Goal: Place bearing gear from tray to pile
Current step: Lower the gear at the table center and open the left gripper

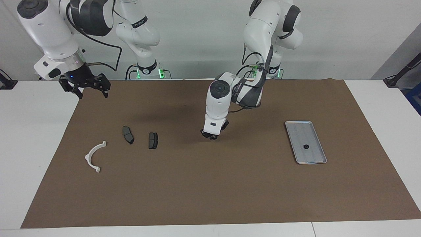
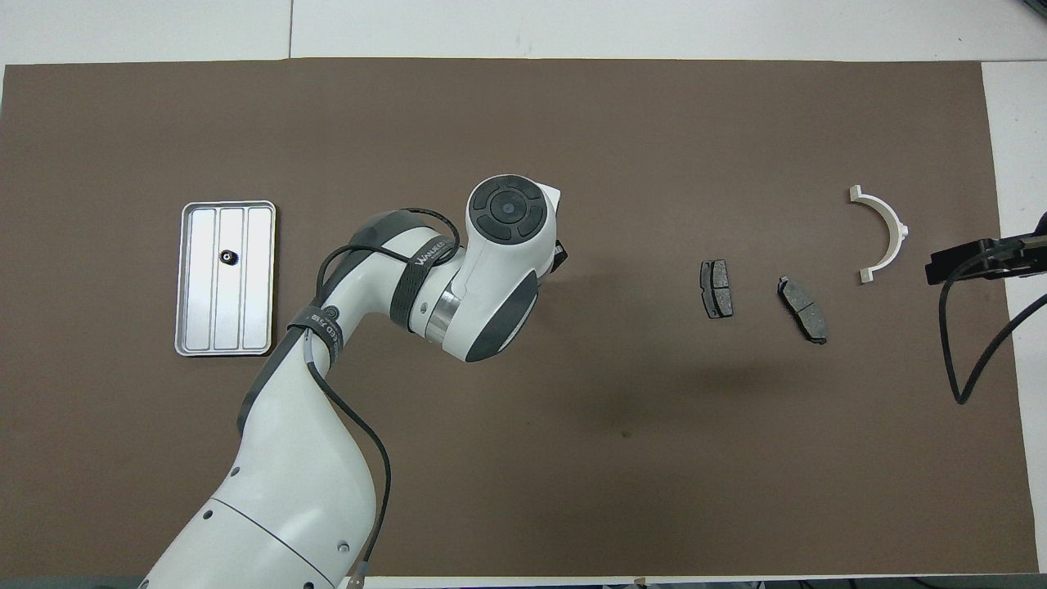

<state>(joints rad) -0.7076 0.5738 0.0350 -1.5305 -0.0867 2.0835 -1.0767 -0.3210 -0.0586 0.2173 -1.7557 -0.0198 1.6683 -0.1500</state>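
Two arms over the table. Left gripper hangs low above bare mat, between the tray and the pile; cannot tell how its jaws stand or whether anything is pinched, since the wrist hides them from above. Right gripper waits, jaws spread, up over the mat's edge at the right arm's end.

Tray sits well apart from the left jaws, toward the left arm's end. One small dark bearing gear lies on the tray's middle lane, well clear of both jaws.

Pile on the right arm's side of the left jaws: white bracket, then two dark pads and, the second closest to the jaws.

Judgement: gear looks tiny, light, rigid metal, probably slick; take it across the outer rim, jaws straight down, gentle squeeze or it may pop out.
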